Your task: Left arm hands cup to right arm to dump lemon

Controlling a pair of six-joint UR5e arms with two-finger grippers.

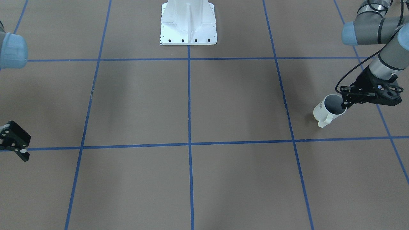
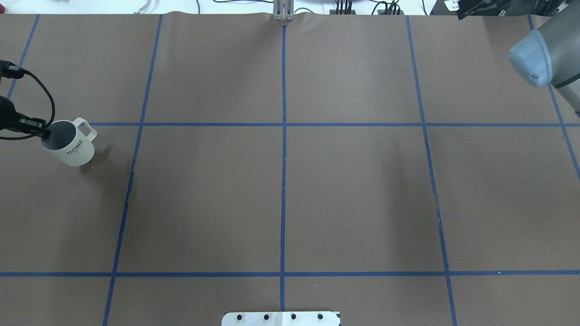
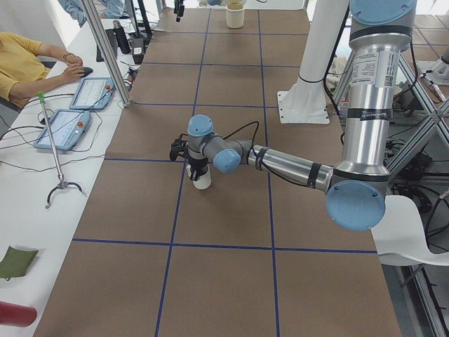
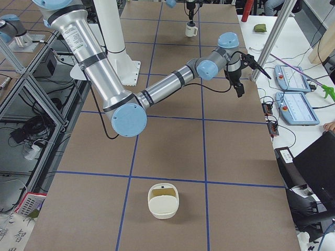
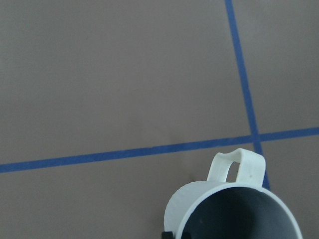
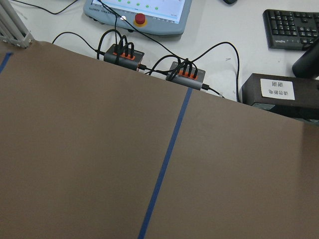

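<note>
1. Take the white base mount point(image 1: 188, 24) as your reference. It stands on the brown table point(image 2: 353, 190), which is gridded with blue tape lines point(image 2: 284, 181).
2. Locate the cup point(image 1: 329, 108) on the robot's left of the base mount and well apart from it, between the first and second cross lines counted outward from the mount. Its "HOME" lettering point(image 2: 74, 147) faces the mount side, and its handle point(image 2: 86, 128) points away from the mount.
3. Check the left gripper point(image 1: 344, 104), carried by the left arm point(image 3: 280, 160). It sits at the cup's rim on the side turned away from the base mount, with its thin fingers closed on the cup wall. The cup looks tilted. You cannot tell whether its foot touches the table.
4. Find the right gripper point(image 4: 239, 90), carried by the right arm point(image 4: 167, 83). It is on the robot's right of the base mount, farther out than the cup, beyond the second cross line. Its fingers are parted wide.
5. Note the white round container point(image 4: 163, 200). It stands farthest from the base mount, toward the table's right end.
</note>
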